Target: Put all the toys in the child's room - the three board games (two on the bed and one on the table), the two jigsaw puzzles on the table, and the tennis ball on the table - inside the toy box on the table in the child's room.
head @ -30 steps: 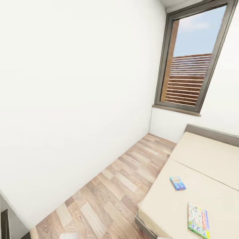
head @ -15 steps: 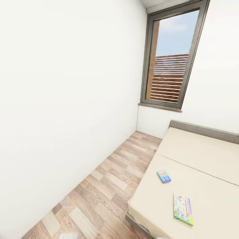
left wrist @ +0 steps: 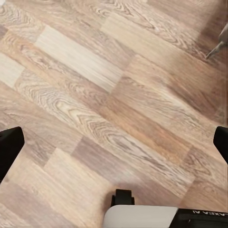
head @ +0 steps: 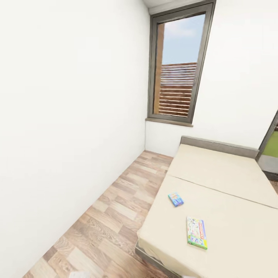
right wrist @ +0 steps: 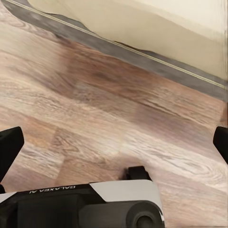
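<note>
Two board games [head: 175, 199] [head: 196, 232] lie flat — on bed [head: 216, 173].

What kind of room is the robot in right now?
Most likely a child's bedroom: a low wide bed with beige cover stands on a wood-plank floor, a tall dark-framed window is set in the white wall, and two colourful printed game boxes lie on the cover.

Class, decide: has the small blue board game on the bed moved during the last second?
No. The small blue board game keeps its place on the bed relative to the white-green board game; only the camera turned.
</note>
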Tool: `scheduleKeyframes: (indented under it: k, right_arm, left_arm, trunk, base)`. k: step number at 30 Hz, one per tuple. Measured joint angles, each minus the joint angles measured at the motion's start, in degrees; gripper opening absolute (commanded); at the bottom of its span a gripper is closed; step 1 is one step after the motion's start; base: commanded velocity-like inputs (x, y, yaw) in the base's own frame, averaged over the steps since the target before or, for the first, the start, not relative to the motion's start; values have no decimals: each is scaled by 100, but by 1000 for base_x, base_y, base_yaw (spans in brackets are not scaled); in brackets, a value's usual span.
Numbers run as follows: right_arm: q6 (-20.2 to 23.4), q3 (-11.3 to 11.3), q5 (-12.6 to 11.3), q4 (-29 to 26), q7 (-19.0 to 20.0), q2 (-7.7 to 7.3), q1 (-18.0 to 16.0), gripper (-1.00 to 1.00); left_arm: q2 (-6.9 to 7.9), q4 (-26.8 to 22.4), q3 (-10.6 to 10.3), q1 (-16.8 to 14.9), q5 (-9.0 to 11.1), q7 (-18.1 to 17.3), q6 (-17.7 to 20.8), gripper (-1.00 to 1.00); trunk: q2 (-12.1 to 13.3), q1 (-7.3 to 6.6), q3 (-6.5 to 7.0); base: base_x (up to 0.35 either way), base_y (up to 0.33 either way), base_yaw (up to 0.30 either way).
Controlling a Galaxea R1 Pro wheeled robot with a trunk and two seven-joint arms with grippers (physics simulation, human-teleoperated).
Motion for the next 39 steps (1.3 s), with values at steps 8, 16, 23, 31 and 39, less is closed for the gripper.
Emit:
scheduleKeyframes:
  k: [8,16,23,31,39]
  right_arm:
    - [0,0,1,0,0,0,0,100]
    - [-1,0,1,0,0,1,0,100]
    - [-18,0,5,0,0,1,0,100]
    - [-17,0,4,0,0,2,0,100]
    - [-23,0,8,0,0,1,0,100]
  left_arm:
    - [-6,0,0,0,0,2,0,100]
    - [-5,0,0,0,0,3,0,100]
    - [-7,-2,0,0,0,-1,0,100]
    - [-7,0,0,0,0,-2,0,100]
    - [1,-3,0,0,0,-3,-5,100]
  trunk:
    - [0,0,-30]
    - [0,0,-60]
    - [0,0,-86]
    - [0,0,-117]
    - [0,0,-149]
  base:
    - [0,0,-276]
    - [0,0,-275]
    - [0,0,-273]
    - [0,0,-272]
    - [0,0,-256]
